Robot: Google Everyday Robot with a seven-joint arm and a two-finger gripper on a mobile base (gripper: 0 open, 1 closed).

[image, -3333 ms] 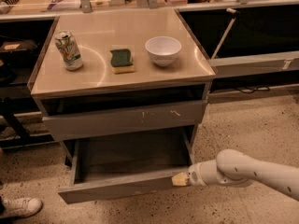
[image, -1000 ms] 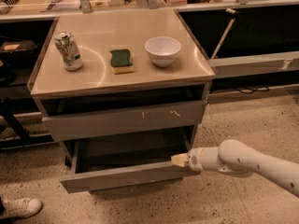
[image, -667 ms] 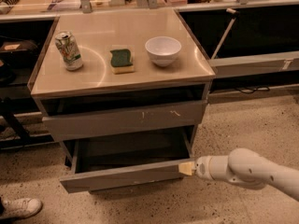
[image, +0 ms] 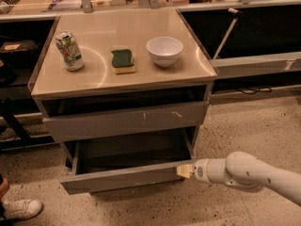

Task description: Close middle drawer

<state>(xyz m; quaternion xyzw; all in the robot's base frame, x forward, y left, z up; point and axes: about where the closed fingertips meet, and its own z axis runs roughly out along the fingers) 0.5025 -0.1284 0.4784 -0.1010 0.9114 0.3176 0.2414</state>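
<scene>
The middle drawer is the wide, shallow grey drawer low on the cabinet. It stands partly pulled out, and its plain front and grey inside both show. Above it is the grey drawer front with small white scratch marks, almost shut. My gripper comes in from the right on a white arm. Its yellowish tip is at the right end of the middle drawer's front, touching or almost touching it.
On the cabinet top stand a drinks can, a green sponge and a white bowl. A white shoe is on the speckled floor at the lower left. A stick leans against dark shelving at the right.
The middle drawer has slid partway in since the earliest frame. My gripper followed its right front corner, and is now a little higher.
</scene>
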